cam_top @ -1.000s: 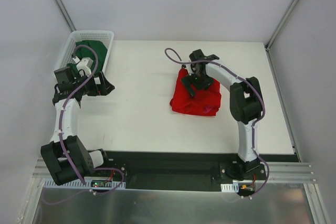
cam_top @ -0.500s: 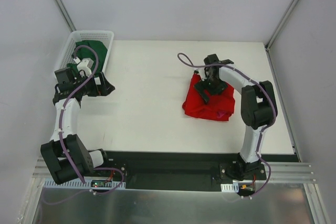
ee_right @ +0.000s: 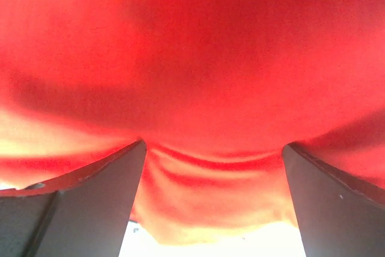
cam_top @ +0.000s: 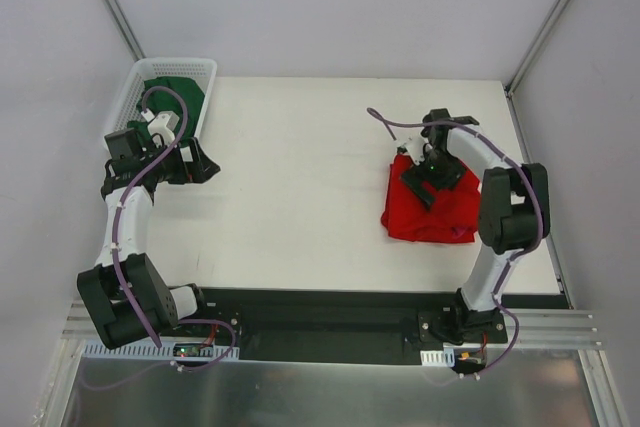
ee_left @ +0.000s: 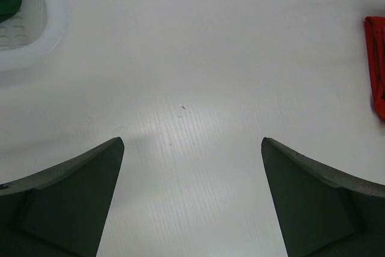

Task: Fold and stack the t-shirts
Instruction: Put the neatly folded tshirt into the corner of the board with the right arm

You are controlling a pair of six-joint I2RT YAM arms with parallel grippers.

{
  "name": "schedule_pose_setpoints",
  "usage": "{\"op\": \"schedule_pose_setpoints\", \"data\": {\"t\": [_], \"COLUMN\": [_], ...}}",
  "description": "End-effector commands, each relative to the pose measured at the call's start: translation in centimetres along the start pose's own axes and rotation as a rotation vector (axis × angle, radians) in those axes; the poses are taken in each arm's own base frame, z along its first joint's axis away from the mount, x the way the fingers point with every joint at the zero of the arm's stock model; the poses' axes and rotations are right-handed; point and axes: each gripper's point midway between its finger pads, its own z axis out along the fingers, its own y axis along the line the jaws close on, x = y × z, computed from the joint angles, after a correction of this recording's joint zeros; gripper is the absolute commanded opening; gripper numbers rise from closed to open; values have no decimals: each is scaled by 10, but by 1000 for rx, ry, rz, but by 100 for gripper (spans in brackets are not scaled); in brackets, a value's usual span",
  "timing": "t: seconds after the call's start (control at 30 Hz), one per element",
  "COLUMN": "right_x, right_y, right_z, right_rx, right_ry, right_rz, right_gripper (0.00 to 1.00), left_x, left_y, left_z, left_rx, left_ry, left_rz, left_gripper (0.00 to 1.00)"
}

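Pressing down on the red t-shirt [cam_top: 432, 221]: right gripper [cam_top: 425, 179], jaws spread wide, nothing clamped.
The red t-shirt lies folded into a rectangle on the right side of the table [cam_top: 300, 197], near the right edge. The right gripper sits on its far part, and in the wrist view a fold of cloth bulges between the 2 fingers. The left gripper [cam_top: 200, 162] hovers over bare table, jaws wide apart and holding nothing, just beside the white basket [cam_top: 175, 64] at the far left corner. A dark green t-shirt [cam_top: 172, 90] lies inside that basket.
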Motion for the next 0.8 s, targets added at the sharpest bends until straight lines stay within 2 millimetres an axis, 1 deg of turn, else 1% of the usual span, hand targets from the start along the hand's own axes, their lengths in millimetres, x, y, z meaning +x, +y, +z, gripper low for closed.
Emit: {"op": "schedule_pose_setpoints", "data": {"t": [0.0,0.03,0.1,0.13,0.17,0.23,0.27,0.3,0.33,0.37,0.4,0.43,0.5,0.53,0.57,0.6,0.63,0.67,0.7,0.73,0.77], "right_x": [21,17,14,13,5,2,-1,3,-2,-1,2,-3,0,-3,1,1,-2,-1,-5,-10,-6], "right_y": [4,4,3,10,5,-2,-7,-17,-27,-36,-43,-53,-72,-80,-90,-96,-103,-110,-111,-116,-124], "right_z": [-43,-58,-77,-91,-106,-124,-131,-133,-134,-132,-126,-122,-108,-105,-93,-90,-90,-86,-77,-75,-73], "right_rx": [13,15,19,-2,24,73,95,151,193,218,243,267,288,300,293,291,298,299,288,297,301], "right_ry": [-4,-23,-48,-75,-116,-159,-185,-171,-198,-199,-186,-206,-188,-200,-176,-178,-193,-193,-184,-200,-204], "right_rz": [-44,-39,-27,-15,-11,-1,14,29,44,79,98,125,211,237,273,307,328,350,352,365,392], "right_gripper": [100,97,96,96,96,96,96,96,96,96,96,96,97,98,99,99,97,95,93,90,89], "left_x": [-7,-6,-6,-6,-7,-8,-8,-9,-8,-7,-6,-6,-4,-4,-2,-2,-2,0,1,1,4], "left_y": [-4,-4,-3,-3,-4,-5,-6,-6,-6,-6,-6,-6,-7,-8,-8,-9,-9,-10,-10,-10,-10], "left_z": [-1,0,0,0,0,0,0,0,1,1,1,1,1,0,0,0,-2,-3,-3,-3,-3], "left_rx": [31,34,33,33,36,40,43,45,46,48,53,53,56,56,56,55,52,52,52,52,52], "left_ry": [-21,-19,-19,-18,-19,-21,-21,-23,-22,-21,-18,-20,-18,-20,-19,-21,-26,-25,-25,-25,-21], "left_rz": [19,16,9,8,6,3,3,3,-1,-5,-3,-8,-10,-9,-6,0,8,14,18,23,20], "left_gripper": [99,99,99,99,99,99,99,99,99,99,99,100,99,99,99,99,99,99,99,99,99]}}
